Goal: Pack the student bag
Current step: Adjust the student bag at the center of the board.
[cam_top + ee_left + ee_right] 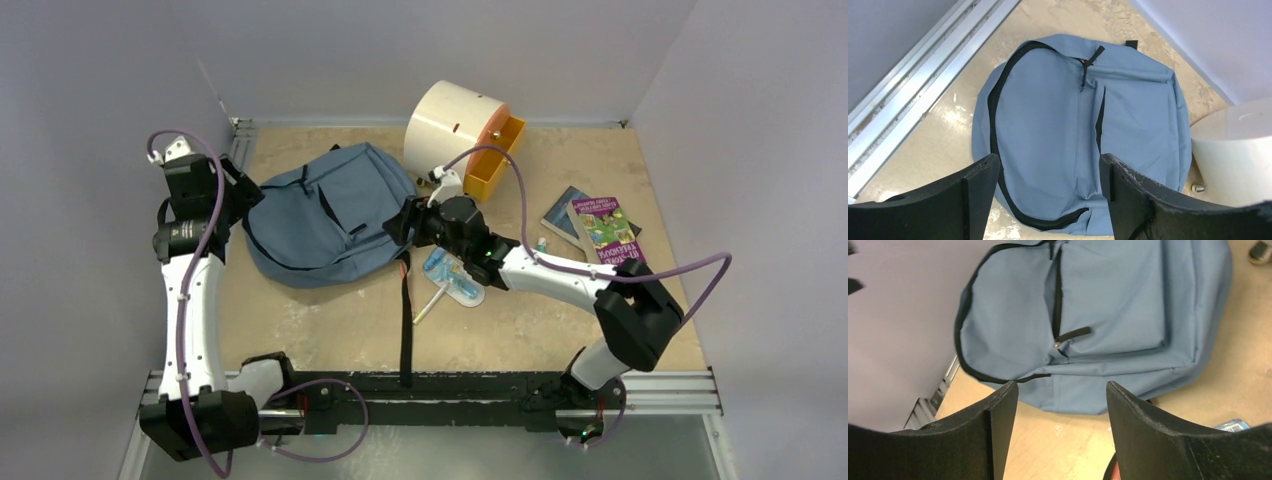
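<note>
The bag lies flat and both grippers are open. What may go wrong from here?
1. The student bag looks zipped; pulling its zipper may just drag the soft fabric, since neither the left gripper nor the right gripper holds it down.
2. The black strap trails beside the right arm and may snag.
3. The clear packet lies under that arm and may be swept aside.

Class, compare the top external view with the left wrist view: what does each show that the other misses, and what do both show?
Only top external: the books, the orange drawer, the clear packet and the right arm. Only left wrist: the inner finger faces of the open left gripper. Both: the slate-blue student bag, the cream cabinet and the tabletop.
</note>
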Controlling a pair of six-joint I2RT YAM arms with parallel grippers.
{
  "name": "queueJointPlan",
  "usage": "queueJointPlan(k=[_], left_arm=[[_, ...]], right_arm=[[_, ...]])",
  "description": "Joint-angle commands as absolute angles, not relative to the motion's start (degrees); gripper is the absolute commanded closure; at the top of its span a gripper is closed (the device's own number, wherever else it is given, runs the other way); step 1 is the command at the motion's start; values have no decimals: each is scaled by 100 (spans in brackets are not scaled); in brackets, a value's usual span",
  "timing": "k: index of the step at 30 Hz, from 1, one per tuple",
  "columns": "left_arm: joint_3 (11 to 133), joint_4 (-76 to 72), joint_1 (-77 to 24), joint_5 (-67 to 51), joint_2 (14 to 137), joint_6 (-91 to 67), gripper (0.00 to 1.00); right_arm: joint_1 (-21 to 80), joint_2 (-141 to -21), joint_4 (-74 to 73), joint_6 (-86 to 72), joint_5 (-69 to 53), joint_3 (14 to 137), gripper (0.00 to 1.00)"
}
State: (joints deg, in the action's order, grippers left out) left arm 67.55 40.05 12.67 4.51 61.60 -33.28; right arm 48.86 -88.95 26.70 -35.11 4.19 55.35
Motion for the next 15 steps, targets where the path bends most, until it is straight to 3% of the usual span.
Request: queueJointPlan(k=[1, 6, 15], left_arm=[[6872, 3876, 1183, 68, 5902, -2633, 28], [6512, 3594, 1147, -648, 6150, -2572, 29], [7402, 2642, 1135, -1270, 7935, -2672, 41]], right_arm=[[4912, -9049, 2226, -4031, 1103, 5821, 32], [4912, -9276, 2084, -4031, 897, 6052, 32], [4909, -9369, 2056, -4011, 727, 6271, 33]])
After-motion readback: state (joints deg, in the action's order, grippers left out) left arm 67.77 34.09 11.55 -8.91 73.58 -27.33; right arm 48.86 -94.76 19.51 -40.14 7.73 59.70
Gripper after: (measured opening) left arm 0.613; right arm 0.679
